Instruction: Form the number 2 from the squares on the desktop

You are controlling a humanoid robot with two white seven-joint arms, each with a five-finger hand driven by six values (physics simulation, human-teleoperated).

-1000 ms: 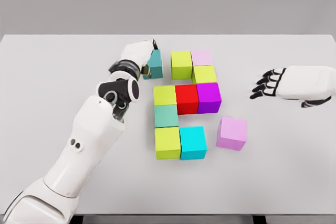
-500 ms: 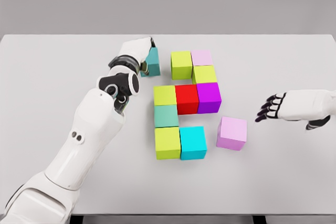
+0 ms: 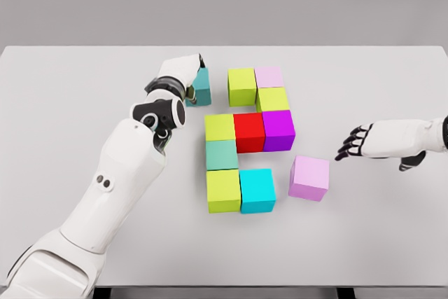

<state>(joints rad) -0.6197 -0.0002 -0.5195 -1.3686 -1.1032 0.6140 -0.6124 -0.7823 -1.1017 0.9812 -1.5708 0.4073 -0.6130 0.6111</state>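
Coloured cubes lie in a cluster mid-table: a lime cube (image 3: 241, 86) and a pale pink cube (image 3: 269, 77) at the top, then a lime cube (image 3: 273, 99), a purple cube (image 3: 278, 129), a red cube (image 3: 248, 131) and a lime cube (image 3: 220, 127). Below come a sea-green cube (image 3: 222, 154), a lime cube (image 3: 223, 190) and a cyan cube (image 3: 257, 190). A violet-pink cube (image 3: 309, 178) sits apart at the lower right. My left hand (image 3: 183, 75) is wrapped on a teal cube (image 3: 202, 87) left of the top row. My right hand (image 3: 351, 145) hovers open, right of the violet-pink cube.
The white table (image 3: 70, 103) runs wide to the left and right of the cluster. My left forearm (image 3: 133, 166) crosses the table's left half, close beside the cluster's left column. The front edge lies near the bottom of the view.
My right hand has dropped lower, ending near the violet-pink cube's level. The left hand and teal cube have shifted slightly left.
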